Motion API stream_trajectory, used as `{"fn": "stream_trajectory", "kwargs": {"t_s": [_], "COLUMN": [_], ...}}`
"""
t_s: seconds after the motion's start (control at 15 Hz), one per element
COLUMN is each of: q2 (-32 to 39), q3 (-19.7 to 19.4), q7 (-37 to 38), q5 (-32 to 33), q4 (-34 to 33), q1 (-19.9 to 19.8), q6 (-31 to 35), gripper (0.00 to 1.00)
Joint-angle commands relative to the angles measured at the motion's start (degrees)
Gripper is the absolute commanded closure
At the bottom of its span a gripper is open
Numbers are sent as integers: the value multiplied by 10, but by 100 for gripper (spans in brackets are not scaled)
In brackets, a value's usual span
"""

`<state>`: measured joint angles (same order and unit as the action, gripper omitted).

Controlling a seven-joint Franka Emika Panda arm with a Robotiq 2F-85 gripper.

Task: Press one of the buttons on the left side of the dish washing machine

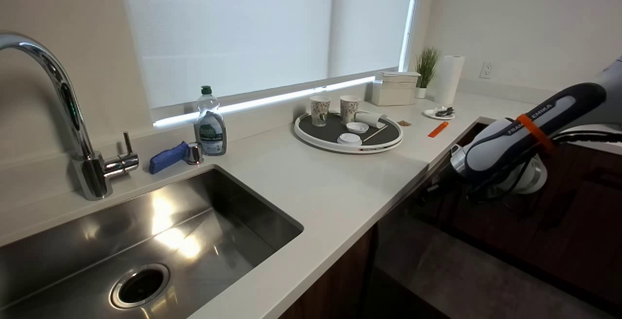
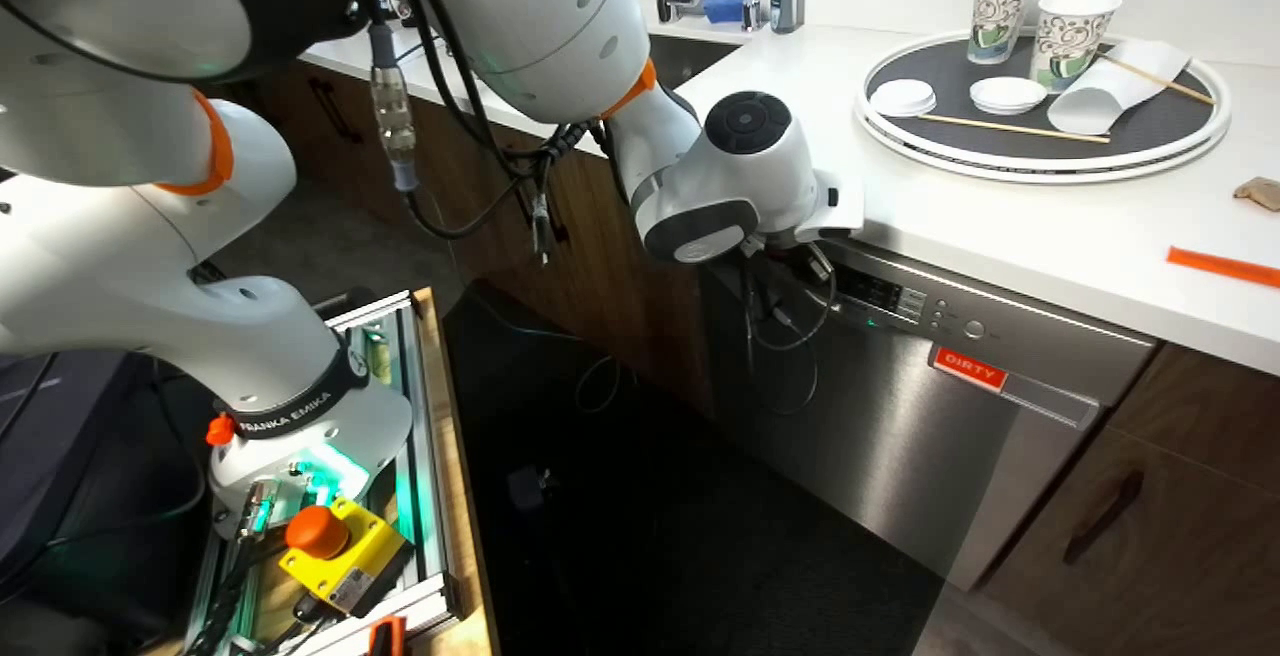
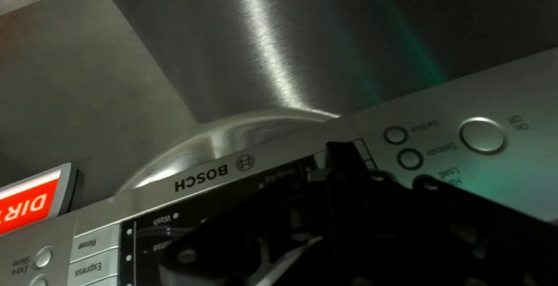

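- Brushed stainless steel for the broad, flat front of the dish washing machine [image 2: 880, 436], set under the smooth white counter [image 1: 311, 187], between brown wooden cabinet fronts [image 2: 1180, 476], probably to keep the work surface whole.
- Slim black fingers [image 3: 344, 157] pressed together, with nothing visible between; likely so held to give one firm tip for poking.
- Poised before the left part of the silver-grey control panel [image 2: 1050, 336], just beside small black-ringed round buttons [image 3: 410, 159] and near a large round silver button [image 3: 483, 135]; whether touching or apart, impossible to make out.
- Best, judging by the task, to shift slightly to one button and push squarely, not catching a neighbour.
- Red rectangular "DIRTY" sign [image 2: 968, 368] fixed to the front, presumably to mark the load.
- Dark round tray [image 2: 1000, 148] with a white rim on the counter, perhaps to gather two patterned paper cups [image 2: 1072, 41].
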<state>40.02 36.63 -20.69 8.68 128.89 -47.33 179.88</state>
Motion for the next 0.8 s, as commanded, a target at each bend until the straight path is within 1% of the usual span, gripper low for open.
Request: {"fn": "stream_trajectory", "kwargs": {"t_s": [0.0,0.07,0.13,0.27,0.4,0.47,0.73], "q2": [-31,-37,-36,-42,-46,-55,-60], "q3": [-67,-81,-85,-106,-113,-126,-133], "q7": [-1,-4,-13,-23,-41,-45,-78], "q5": [19,21,26,31,39,43,58], "q4": [-13,-15,-16,-18,-15,-12,-12], "q1": [74,89,93,116,126,139,154], "q6": [-2,-10,-15,-19,-22,-26,-43], "gripper": [100,100,100,100,100,100,100]}}
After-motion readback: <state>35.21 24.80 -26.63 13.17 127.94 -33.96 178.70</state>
